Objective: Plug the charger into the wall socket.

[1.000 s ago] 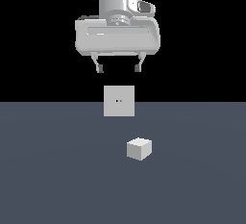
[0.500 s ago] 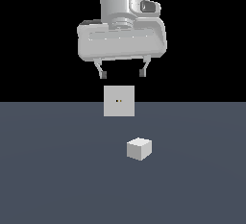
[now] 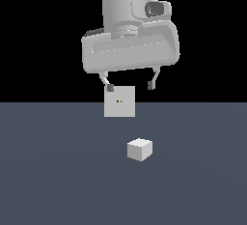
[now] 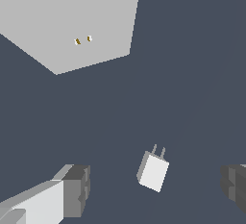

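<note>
Small white charger (image 3: 140, 149) lying free on grey floor, prongs visible, upright white wall socket (image 3: 119, 101) behind

From the wrist camera, the charger (image 4: 154, 171) lies on the dark grey floor (image 4: 192, 74), two thin prongs pointing toward the socket (image 4: 77, 21). The socket is a pale square plate with two small orange holes (close together). The fingers (image 4: 74, 189) stand wide apart, one on each side of the charger, not touching it.
</note>
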You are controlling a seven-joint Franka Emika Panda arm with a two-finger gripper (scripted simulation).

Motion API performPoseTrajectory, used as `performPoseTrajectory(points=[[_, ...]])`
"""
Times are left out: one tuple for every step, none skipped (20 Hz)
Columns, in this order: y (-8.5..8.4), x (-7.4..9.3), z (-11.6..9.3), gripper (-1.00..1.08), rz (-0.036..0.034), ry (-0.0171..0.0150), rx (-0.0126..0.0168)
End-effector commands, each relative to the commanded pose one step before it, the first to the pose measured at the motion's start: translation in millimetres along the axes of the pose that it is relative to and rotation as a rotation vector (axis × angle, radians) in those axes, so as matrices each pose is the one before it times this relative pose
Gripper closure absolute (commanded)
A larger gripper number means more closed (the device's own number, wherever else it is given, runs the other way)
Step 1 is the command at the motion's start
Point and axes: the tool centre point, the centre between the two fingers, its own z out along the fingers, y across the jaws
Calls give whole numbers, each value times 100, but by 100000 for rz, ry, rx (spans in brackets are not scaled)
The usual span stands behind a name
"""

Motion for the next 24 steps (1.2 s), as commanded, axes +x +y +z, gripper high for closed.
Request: performPoseTrajectory(points=[[398, -628, 755, -92, 5110, 2020, -573], [157, -230, 291, -92, 1919, 746, -250], [153, -225, 286, -92, 1882, 732, -248], [151, -220, 281, -92, 1850, 720, -247], [149, -216, 277, -92, 1819, 708, -247], [147, -212, 273, -92, 1792, 699, -247], [145, -208, 270, -92, 1768, 690, -248], [143, -205, 267, -92, 1748, 684, -250], [142, -202, 265, -92, 1732, 679, -252], [141, -199, 264, -92, 1720, 676, -255], [140, -196, 261, -92, 1697, 669, -257], [133, -185, 249, -92, 1617, 640, -250], [126, -174, 237, -92, 1531, 607, -242], [120, -164, 225, -92, 1450, 576, -233], [112, -154, 213, -92, 1369, 545, -225], [106, -145, 202, -92, 1293, 516, -216], [100, -135, 190, -92, 1215, 486, -206], [92, -127, 180, -92, 1136, 454, -196], [86, -118, 168, -92, 1060, 422, -186], [79, -110, 157, -92, 980, 387, -174], [72, -101, 146, -92, 899, 352, -162], [63, -93, 134, -92, 813, 315, -149], [58, -82, 120, -92, 730, 280, -136], [48, -74, 107, -92, 636, 242, -120]])
